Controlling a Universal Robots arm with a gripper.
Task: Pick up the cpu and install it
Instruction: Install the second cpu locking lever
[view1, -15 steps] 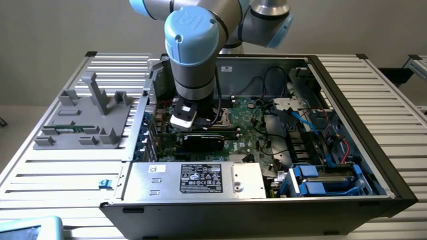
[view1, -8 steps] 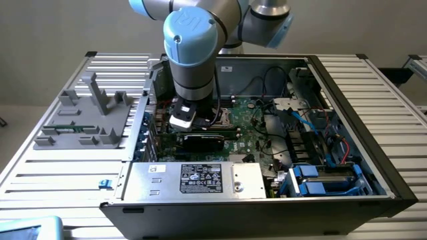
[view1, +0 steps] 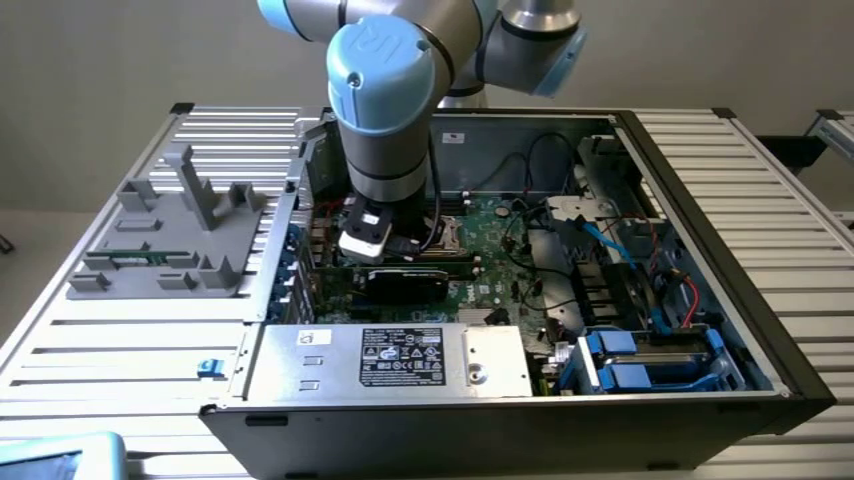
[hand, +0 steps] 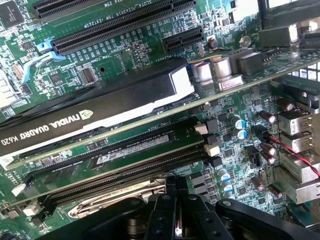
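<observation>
**Item 1. Black two-finger gripper (hand: 178, 207).** Fingers drawn together, low over the board. Nothing is pinched between them.

**Item 2. Cpu.** No flat silver-grey square can be picked out. It is not between the fingers; where it is, I cannot tell.
Handling (judged): light, stiff and thin. The smooth metal top is likely slippery and the underside contacts delicate. Best taken by two opposite rims and kept level, with nothing pressing on its faces.

**Item 3. Bright bent-metal socket frame (hand: 122, 195).** Just beside the fingertips, on the green circuit board (hand: 125, 62).

**Item 4. Long black memory slots.** One is filled with a green memory stick (hand: 135, 146) carrying a white sticker, too small to read.

**Item 5. Black rectangular expansion card with white trim (hand: 100, 107).** Stands beyond the memory. Reads "NVIDIA QUADRO K620" beside a green logo.

**Item 6. Long black expansion slots (hand: 115, 30).** Lie past the card. The white board print alongside is only partly legible.

**Item 7. Large silver box with a black label (view1: 387, 358).** Sits at the open dark computer case's (view1: 747, 300) front edge in the exterior view. Label text is unreadable.

**Item 8. Grey plastic holder with upright posts (view1: 180, 235).** Sits outside the case, at the exterior view's left, on the slatted metal table (view1: 747, 180).
</observation>
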